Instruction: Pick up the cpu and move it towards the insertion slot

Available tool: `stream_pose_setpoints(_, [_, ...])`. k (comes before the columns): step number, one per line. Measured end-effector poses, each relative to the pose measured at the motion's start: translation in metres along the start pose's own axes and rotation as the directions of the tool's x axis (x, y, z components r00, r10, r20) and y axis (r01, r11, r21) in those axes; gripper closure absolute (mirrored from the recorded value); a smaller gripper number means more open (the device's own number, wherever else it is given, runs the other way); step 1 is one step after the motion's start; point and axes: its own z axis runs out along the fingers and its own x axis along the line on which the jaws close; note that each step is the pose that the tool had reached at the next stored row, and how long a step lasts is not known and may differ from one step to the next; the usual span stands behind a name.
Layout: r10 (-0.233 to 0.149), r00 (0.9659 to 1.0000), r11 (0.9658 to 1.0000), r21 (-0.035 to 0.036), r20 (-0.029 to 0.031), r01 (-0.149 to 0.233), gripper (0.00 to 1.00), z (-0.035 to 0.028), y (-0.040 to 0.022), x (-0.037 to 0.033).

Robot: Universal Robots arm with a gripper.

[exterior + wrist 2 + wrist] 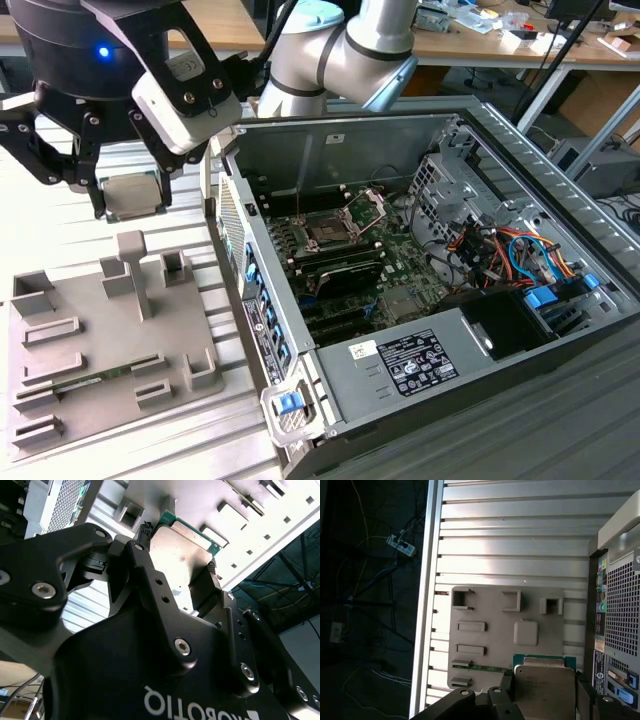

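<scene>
The gripper [179, 562] is closed on the cpu [182, 545]: in the second wrist view its black fingers [212, 580] press on two opposite edges of the chip, and the silvery metal top with its thin green rim shows between them. In the first wrist view the cpu [545, 687] lies flat in this grasp, level with the surface under it.

Under the chip, and not touching it, is the grey plastic tray [490, 610] with its small recesses and upright holders. A long thin green memory stick [482, 668] lies in one narrow groove of the tray. The tray rests on the ribbed metal tabletop [520, 530].

In the exterior view the gripper [132, 192] holds the cpu [133, 197] in the air above the far edge of the tray [60, 400], at the exterior view's left. Just beside the tray, toward the exterior view's right, stands the open computer case [400, 370]. Inside it, on the green circuit board, is the insertion slot [328, 232], a dark square with a silver frame; its metal load plate [368, 205] is lifted up. The cpu is outside the case and well apart from the slot. Behind the case the grey robot arm [340, 50] bends over, and farther back is a wooden desk [470, 45] with small things on it.
</scene>
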Motion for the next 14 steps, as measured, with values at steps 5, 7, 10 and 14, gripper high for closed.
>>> stream_pose_setpoints(5, [0.0,1.0,1.0,0.0,-0.0001,0.0,0.45,-0.0001,-0.0005,-0.0053])
stream_pose_setpoints(7, [0.0,1.0,1.0,0.0,0.0,0.0,0.45,0.0,-0.0007,-0.0078])
stream_pose_setpoints(10, [0.0,1.0,1.0,0.0,0.0,0.0,0.45,0.0,-0.0009,-0.0108])
stream_pose_setpoints(14, [0.0,1.0,1.0,0.0,0.0,0.0,0.45,0.0,-0.0012,-0.0143])
